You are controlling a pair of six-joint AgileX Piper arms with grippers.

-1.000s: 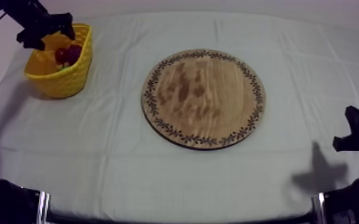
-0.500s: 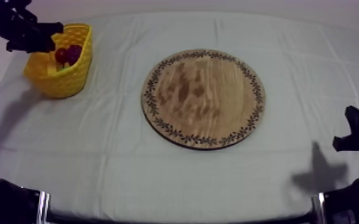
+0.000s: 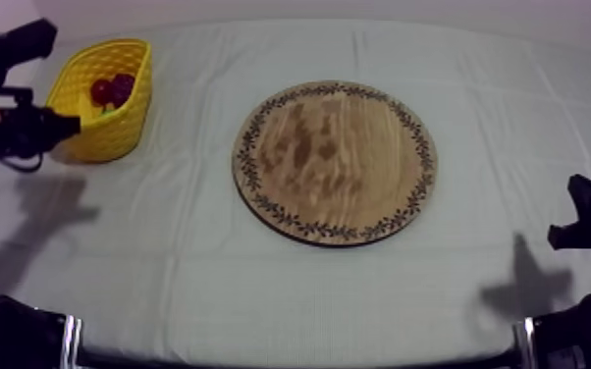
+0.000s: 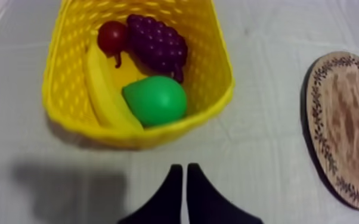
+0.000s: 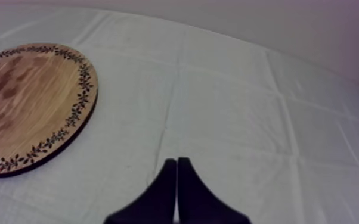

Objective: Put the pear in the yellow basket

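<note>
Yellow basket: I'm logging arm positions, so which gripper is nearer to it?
Left. The left gripper hangs just beside the yellow basket, apart from it; the right gripper is far off, beyond the wooden board.

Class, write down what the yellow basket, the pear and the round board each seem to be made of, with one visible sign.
Yellow basket: likely moulded plastic; uniform colour, regular holes.
Pear: probably plastic; smooth, evenly green.
Round board: wood; visible grain, matte, printed or burnt rim pattern.
</note>
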